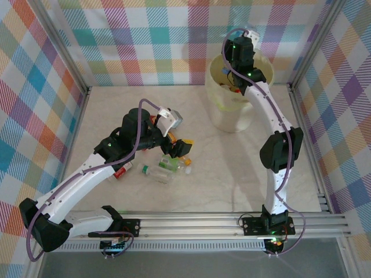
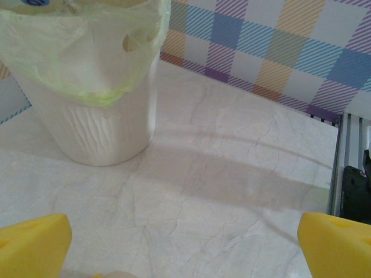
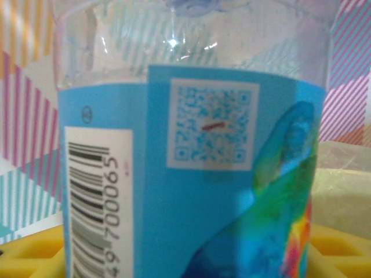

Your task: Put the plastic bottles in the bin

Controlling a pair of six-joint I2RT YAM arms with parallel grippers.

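the pale-yellow bin [image 1: 232,110] stands at the far right of the marble table [image 1: 232,174], inside the right arm's reach, so a bottle can be dropped straight in. the right arm [image 1: 272,124] stretches forward from its base, elbow bowed outward, wrist tipped down over the bin's mouth. the left arm [image 1: 81,174] angles in toward the table's middle, high over the loose bottles [image 1: 162,171], which lie well apart from the bin. the right gripper [image 3: 185,263] is clamped on a blue-labelled bottle [image 3: 191,191], with yellow pads [image 3: 342,249] on either side. i judge it is poised for release. the left gripper [image 2: 185,249] is spread wide and holds nothing.
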